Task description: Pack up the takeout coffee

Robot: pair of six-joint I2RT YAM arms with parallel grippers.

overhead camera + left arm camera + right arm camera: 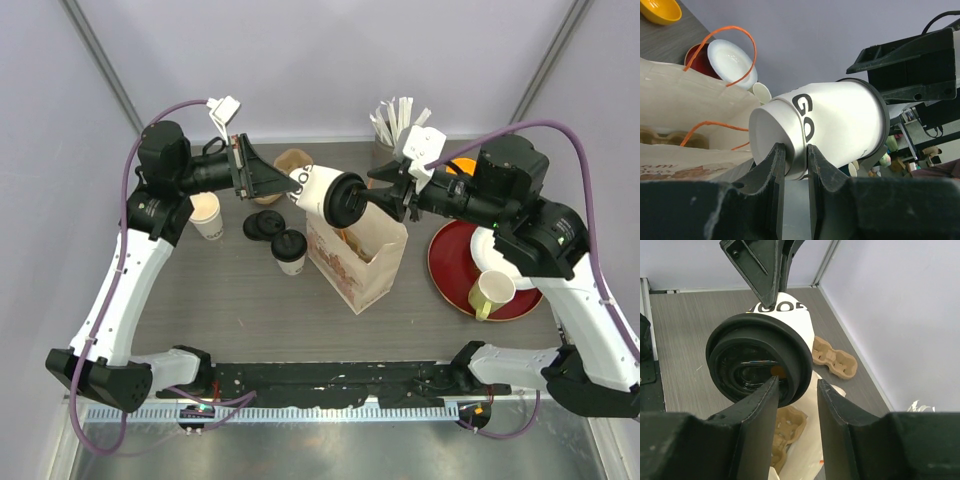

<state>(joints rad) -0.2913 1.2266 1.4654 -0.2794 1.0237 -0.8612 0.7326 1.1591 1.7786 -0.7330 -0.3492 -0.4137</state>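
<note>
Left fingers (pixel 772 172) pinch the takeout coffee (pixel 840 125) base; right fingers (pixel 840 412) straddle its lid (pixel 755 352), grip unclear.

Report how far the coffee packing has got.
Done: the black lid is on the takeout coffee, and the paper bag stands open on the table. In hand: the left gripper pinches its base rim, holding it sideways above the bag, while the right gripper straddles the lid's edge; whether it grips is unclear. Left: getting the coffee down into the bag.

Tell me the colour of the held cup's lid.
The lid is black; the right wrist view shows it best.
</note>
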